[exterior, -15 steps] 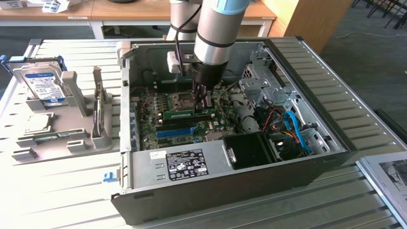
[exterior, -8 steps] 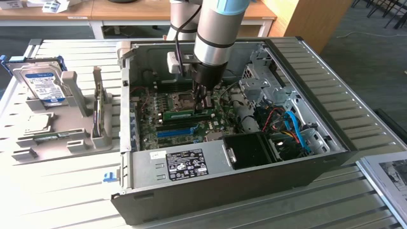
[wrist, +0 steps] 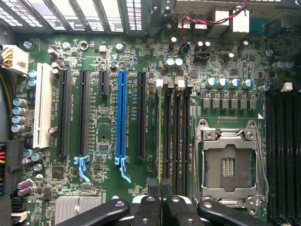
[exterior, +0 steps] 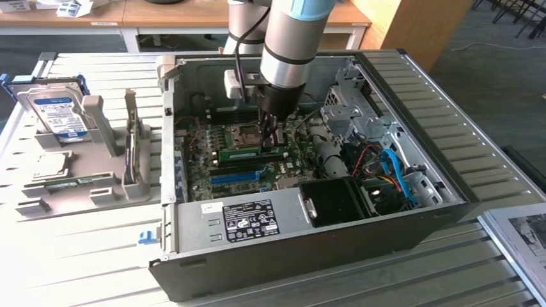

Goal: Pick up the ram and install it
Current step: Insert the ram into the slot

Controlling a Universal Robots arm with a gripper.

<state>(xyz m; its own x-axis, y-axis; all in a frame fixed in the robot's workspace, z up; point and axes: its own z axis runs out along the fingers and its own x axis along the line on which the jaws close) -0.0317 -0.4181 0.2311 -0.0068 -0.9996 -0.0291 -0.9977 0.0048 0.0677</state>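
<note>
slatted metal table (exterior: 77, 256), office desks behind; open computer case (exterior: 341, 236) lying on it, motherboard exposed. item: the ram (exterior: 247, 154), green stick, standing on edge over the black memory slots between the blue slot (wrist: 122, 113) and the cpu socket (wrist: 229, 165); long axis parallel to those slots, running across the exterior view from left to right. end effector (exterior: 273, 137) clenched on the ram's upper edge near its right end in the exterior view. seating in a slot: cannot tell. hard drive (exterior: 58, 115) upright in grey stand (exterior: 85, 185) beside the case.
</note>
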